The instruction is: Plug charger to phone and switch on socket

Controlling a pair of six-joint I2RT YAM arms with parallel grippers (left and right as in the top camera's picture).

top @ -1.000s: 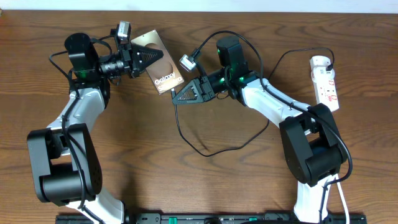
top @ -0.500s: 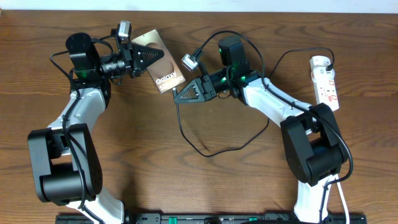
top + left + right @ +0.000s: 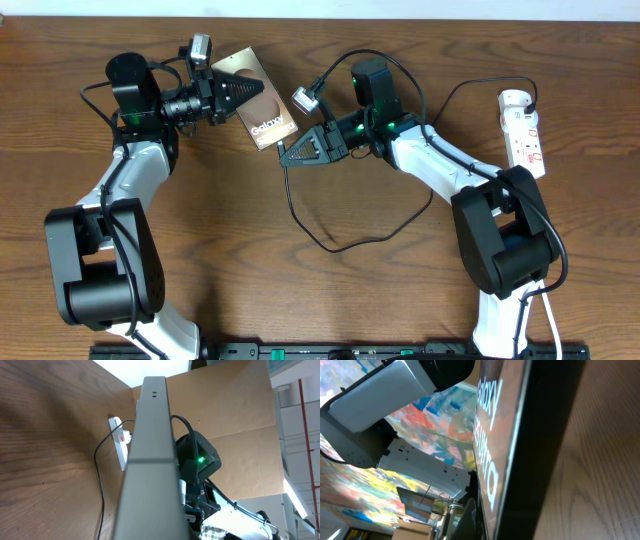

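Note:
The phone with white "Galaxy" lettering is held off the table at the upper middle, tilted. My left gripper is shut on its upper end. In the left wrist view the phone shows edge-on as a grey slab. My right gripper sits at the phone's lower end, shut on the tip of the charger, whose black cable hangs from it and loops over the table. The plug tip itself is hidden. The right wrist view shows the phone's dark edge very close. The white socket lies at the far right.
The black cable loop spreads across the table's middle and runs up to the socket's rounded end. The socket also shows in the left wrist view, beyond the phone. A white cord runs down by the right arm's base. Both arms reach over the far half of the table.
My right gripper has shifted slightly to the right beside the phone's lower end. The left gripper and the phone have stayed in place.

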